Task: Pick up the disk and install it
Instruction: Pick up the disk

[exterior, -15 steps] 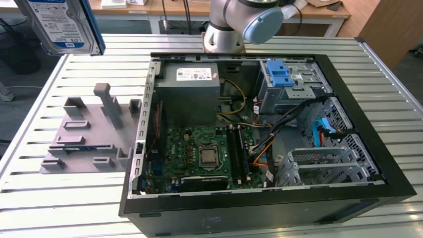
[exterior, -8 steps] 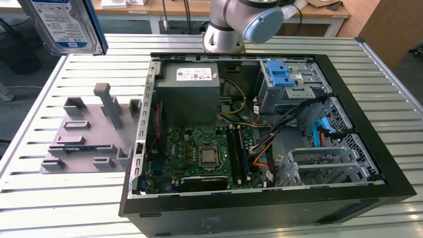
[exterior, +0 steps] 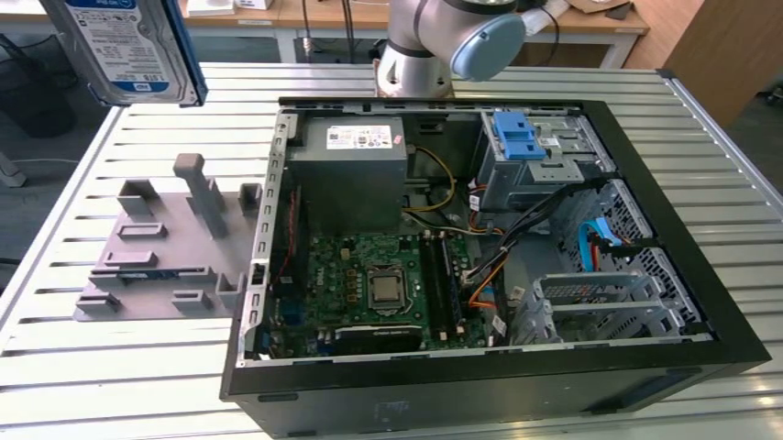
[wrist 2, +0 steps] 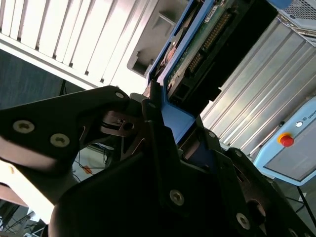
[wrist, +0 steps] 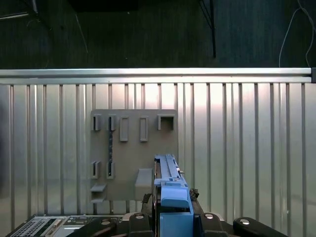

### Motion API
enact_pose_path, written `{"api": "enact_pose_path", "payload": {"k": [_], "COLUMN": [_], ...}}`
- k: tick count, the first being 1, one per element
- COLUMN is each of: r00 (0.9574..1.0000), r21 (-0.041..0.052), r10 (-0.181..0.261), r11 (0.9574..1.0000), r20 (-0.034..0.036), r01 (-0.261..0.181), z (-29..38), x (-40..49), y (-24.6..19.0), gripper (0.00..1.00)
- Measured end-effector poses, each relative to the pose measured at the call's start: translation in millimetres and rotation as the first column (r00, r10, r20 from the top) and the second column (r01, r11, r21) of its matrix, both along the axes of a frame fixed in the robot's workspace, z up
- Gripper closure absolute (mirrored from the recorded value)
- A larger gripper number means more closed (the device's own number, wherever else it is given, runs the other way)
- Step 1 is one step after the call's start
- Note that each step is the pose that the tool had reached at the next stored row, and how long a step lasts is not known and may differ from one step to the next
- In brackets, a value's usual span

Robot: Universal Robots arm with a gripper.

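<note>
The disk (exterior: 123, 46), silver-grey with a white-and-blue label and a blue bracket, hangs high above the table at the exterior view's upper left, over the grey holder plate (exterior: 159, 247). In the first wrist view the disk (wrist: 170, 185) is seen edge-on, blue bracket nearest the camera, with the gripper (wrist: 170, 219) shut on it above the plate (wrist: 128, 148). The second wrist view shows the black fingers (wrist 2: 153, 123) clamped on the blue bracket, the gripper (wrist 2: 165, 116) holding the disk (wrist 2: 207, 39) with its circuit-board side showing.
An open computer case (exterior: 722, 302) lies on the slatted metal table (exterior: 110, 385), with a grey cage and blue latch (exterior: 526, 147) and a grey metal box (exterior: 355, 165) inside. The arm's base (exterior: 423, 55) stands behind the case. A red-button pendant (wrist 2: 286, 139) lies nearby.
</note>
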State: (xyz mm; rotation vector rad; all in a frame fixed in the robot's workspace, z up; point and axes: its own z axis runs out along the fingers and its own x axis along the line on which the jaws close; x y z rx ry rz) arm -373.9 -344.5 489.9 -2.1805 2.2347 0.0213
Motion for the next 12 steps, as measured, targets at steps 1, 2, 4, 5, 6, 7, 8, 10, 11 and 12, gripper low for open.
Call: {"api": "enact_pose_path", "payload": {"k": [1,2,4,5,6,7,8,10,11,12], "r00": [1.0000,1.0000,1.0000,1.0000,1.0000,0.9999,0.9999,0.9999,0.9999,0.9999], "r21": [-0.0004,-0.0008,-0.0014,-0.0017,-0.0019,-0.0020,-0.0020,-0.0021,-0.0021,-0.0021], "r10": [0.000,0.001,0.005,0.007,0.009,0.011,0.013,0.016,0.016,0.016], "r11": [1.0000,1.0000,1.0000,1.0000,1.0000,0.9999,0.9999,0.9999,0.9999,0.9999], "r20": [-0.0001,-0.0002,-0.0005,-0.0007,-0.0008,-0.0008,-0.0009,-0.0010,-0.0010,-0.0010], "r01": [0.000,-0.001,-0.005,-0.007,-0.009,-0.011,-0.013,-0.016,-0.016,-0.016], "z": [0.0,0.0,0.0,0.0,0.0,0.0,0.0,0.0,0.0,0.0], "x": [1.0,1.9,3.5,4.0,4.4,4.8,5.2,6.1,6.4,6.9], "y": [0.0,-0.1,-0.2,-0.2,-0.2,-0.2,-0.2,-0.5,-1.0,-1.7], "gripper": [0.64,0.64,0.64,0.64,0.64,0.64,0.64,0.64,0.64,0.64]}}
